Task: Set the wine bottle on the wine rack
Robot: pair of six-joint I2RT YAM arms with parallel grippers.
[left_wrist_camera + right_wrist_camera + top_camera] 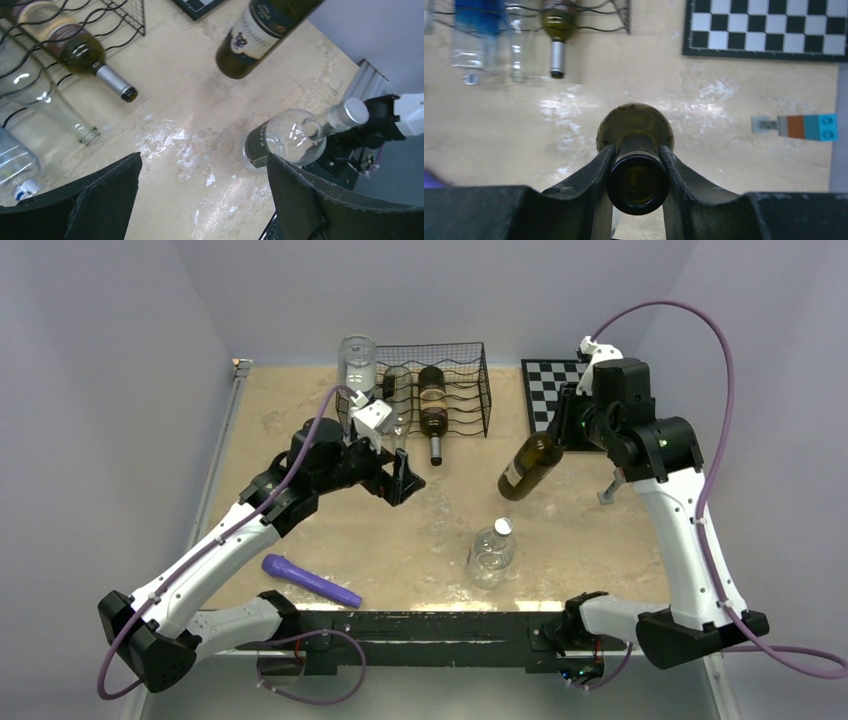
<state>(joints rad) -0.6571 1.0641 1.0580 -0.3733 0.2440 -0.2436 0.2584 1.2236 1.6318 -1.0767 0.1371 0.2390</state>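
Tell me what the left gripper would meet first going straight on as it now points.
Most likely the beige marbled tabletop: the open left gripper frames bare surface. The clear glass bottle sits to the side of that line, though depth is unclear.

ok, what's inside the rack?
A dark bottle, neck sticking out; clear glass bottle beside it; plastic bottle at the rack's left end. The left arm partly covers that end from above.

Illumination: bright, even, diffuse, from overhead. Shadows: faint and soft-edged on the table (300, 430). Glare: white streaks on the middle of the table in both wrist views; highlights on the clear bottle (285, 137). Focus: overhead view mildly soft overall; in the right wrist view, the wine bottle (636, 185) mouth is blurred at close range and the chessboard (764, 25) is crisp. Colour: slight violet cast on the walls (110, 390).
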